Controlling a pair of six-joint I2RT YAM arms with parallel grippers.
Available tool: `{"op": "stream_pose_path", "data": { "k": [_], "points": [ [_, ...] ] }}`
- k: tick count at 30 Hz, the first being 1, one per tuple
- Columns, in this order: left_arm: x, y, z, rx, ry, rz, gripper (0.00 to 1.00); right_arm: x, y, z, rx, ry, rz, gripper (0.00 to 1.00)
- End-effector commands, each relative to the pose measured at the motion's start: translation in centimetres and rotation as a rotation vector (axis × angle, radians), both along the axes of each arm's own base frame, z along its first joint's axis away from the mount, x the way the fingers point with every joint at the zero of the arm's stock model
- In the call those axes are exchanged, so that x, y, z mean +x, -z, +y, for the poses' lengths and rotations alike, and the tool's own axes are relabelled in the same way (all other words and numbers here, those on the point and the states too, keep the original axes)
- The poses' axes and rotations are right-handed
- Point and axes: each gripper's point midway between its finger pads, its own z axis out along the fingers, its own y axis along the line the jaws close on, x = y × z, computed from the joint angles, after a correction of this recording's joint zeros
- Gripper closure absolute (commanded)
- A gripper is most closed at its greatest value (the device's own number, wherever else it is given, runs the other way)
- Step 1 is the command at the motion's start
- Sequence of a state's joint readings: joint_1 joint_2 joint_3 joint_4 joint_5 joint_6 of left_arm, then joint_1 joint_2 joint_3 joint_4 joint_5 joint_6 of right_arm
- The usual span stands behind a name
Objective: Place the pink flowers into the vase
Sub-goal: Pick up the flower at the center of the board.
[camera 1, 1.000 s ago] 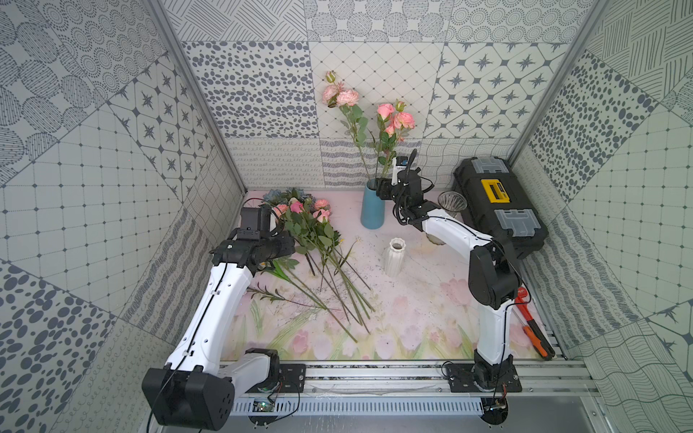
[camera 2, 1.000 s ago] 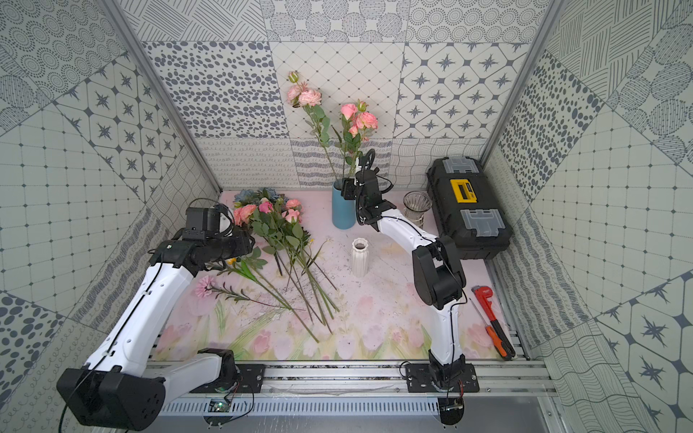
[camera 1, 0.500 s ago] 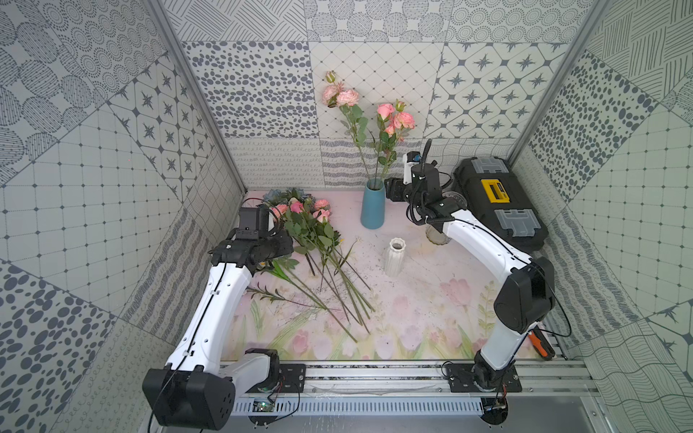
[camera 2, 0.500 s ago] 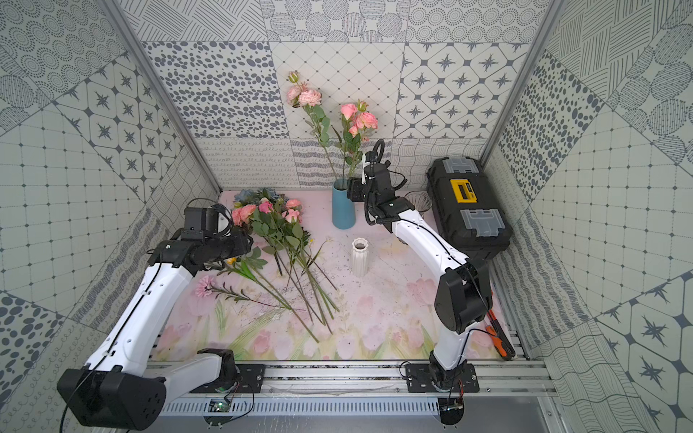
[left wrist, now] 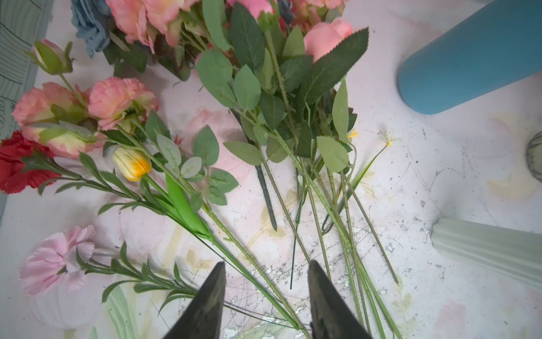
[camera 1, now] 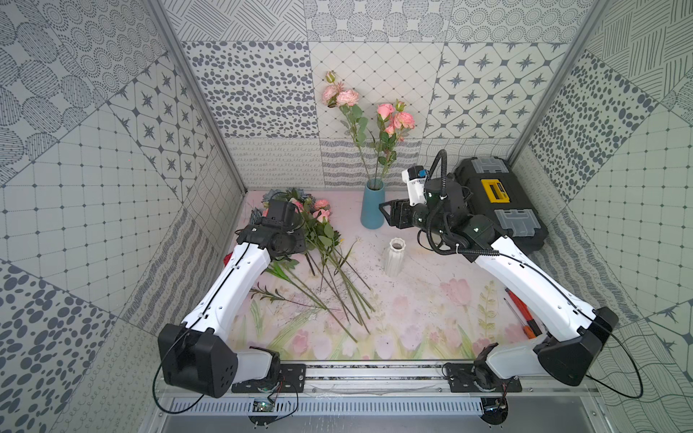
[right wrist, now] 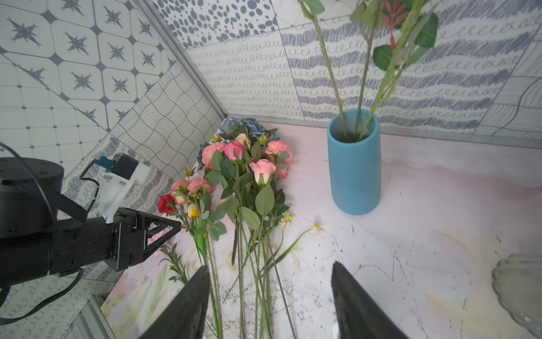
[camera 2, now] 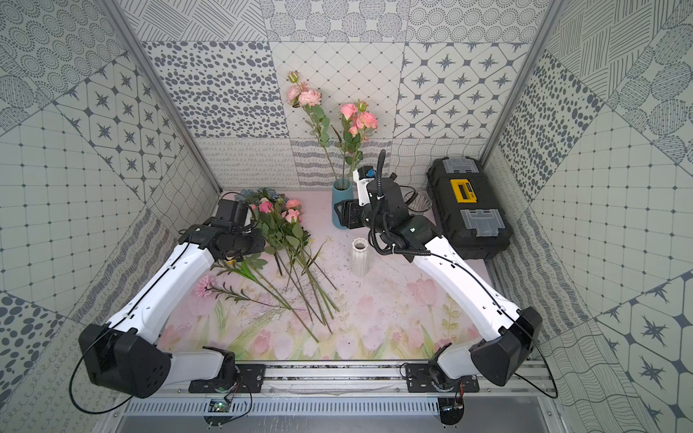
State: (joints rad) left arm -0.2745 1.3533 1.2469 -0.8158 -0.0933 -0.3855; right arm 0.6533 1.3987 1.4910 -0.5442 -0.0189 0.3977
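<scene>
Top views: tiled booth, floral mat

Grey-patterned white tile walls (camera 1: 258, 86) box in a scuffed, pale pink flower-print table mat (camera 1: 420, 307). Green-stemmed pink flowers (camera 1: 393, 118): some upright in tall matte blue vase (camera 1: 372, 210) at back, rest heaped on mat's left w/ other blooms. Jaws of left gripper (left wrist: 267, 264) apart above stems; right gripper (right wrist: 270, 266) apart, empty.

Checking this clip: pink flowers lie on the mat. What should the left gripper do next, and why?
Probably lower the left gripper and close on the stem of a pink flower: its jaws stand open over the stems, holding nothing, and the blue vase has room.
</scene>
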Motion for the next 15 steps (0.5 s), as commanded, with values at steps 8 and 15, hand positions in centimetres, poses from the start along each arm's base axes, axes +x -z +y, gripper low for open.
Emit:
{"op": "stream_pose_path", "data": {
  "k": [8, 15],
  "points": [
    [-0.9, 7.7, -3.4, -0.035, -0.133, 0.133, 0.7, -1.8, 2.8, -2.2, -0.082, 0.028, 0.079, 0.34],
    [-0.5, 10.1, -7.0, -0.154, -0.058, 0.13, 0.68, -2.1, 2.9, -1.5, -0.056, -0.007, 0.093, 0.34]
  ]
}}
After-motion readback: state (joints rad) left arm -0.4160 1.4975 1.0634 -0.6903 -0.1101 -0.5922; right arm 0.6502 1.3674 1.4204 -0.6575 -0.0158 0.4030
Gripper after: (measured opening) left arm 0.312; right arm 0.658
